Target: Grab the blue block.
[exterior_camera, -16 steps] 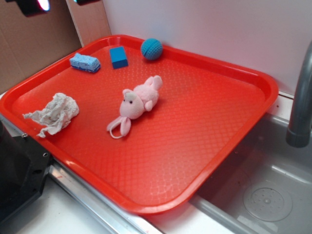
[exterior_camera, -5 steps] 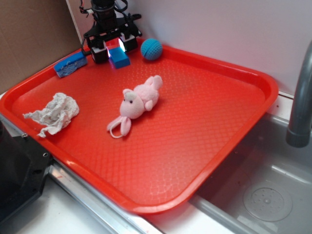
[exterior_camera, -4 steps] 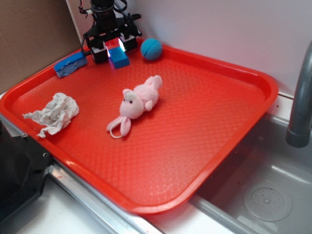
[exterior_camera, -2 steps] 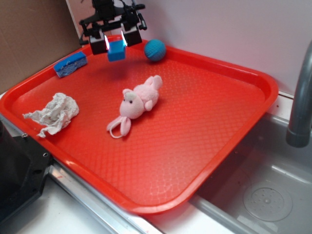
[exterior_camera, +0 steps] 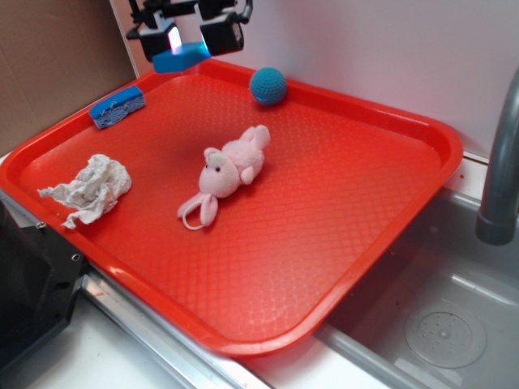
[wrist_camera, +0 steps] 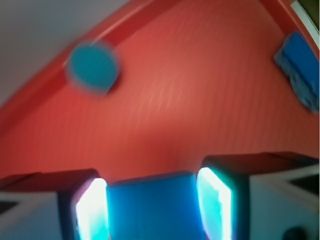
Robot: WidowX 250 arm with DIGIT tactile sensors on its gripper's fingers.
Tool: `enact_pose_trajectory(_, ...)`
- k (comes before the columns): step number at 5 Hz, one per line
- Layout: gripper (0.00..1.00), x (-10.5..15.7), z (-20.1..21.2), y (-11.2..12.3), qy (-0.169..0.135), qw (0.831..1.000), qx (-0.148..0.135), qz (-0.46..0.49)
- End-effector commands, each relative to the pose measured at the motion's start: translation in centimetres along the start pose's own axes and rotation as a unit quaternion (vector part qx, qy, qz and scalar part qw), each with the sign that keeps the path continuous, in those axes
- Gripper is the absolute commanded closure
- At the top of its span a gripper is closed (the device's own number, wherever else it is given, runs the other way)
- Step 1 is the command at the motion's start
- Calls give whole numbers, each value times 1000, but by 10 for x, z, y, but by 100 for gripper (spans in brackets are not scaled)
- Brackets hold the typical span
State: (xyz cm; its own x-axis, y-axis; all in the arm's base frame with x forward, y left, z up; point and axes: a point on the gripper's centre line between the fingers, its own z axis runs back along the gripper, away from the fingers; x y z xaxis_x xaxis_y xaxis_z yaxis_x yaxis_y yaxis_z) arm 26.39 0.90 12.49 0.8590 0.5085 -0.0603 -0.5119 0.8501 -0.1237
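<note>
My gripper [exterior_camera: 186, 44] is shut on the blue block [exterior_camera: 182, 57] and holds it in the air above the far left corner of the red tray [exterior_camera: 422, 130]. In the wrist view the blue block [wrist_camera: 152, 207] fills the gap between my two glowing pads [wrist_camera: 93, 210], touching both, with the tray floor well below it.
A teal knitted ball [exterior_camera: 268, 85] lies by the tray's far rim, also in the wrist view [wrist_camera: 93, 67]. A pale blue sponge [exterior_camera: 118, 106] lies at the left rim. A pink plush toy [exterior_camera: 231, 170] lies mid-tray, a crumpled cloth [exterior_camera: 89, 188] at the left. A sink and faucet [exterior_camera: 499, 170] stand right.
My gripper came down around the blue block, shut on it and has lifted it up off the tray. The sponge was pushed left and the teal ball rolled a little right.
</note>
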Motion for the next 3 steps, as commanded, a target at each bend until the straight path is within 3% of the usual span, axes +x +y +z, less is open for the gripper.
enact_pose_trajectory(1,100,-50,64,10,-1,995,-32,-95)
enact_pose_trajectory(2,100,-67,71,18,-10,996,-45,-80)
enact_pose_trajectory(3,100,-61,71,20,-9,997,-39,-60)
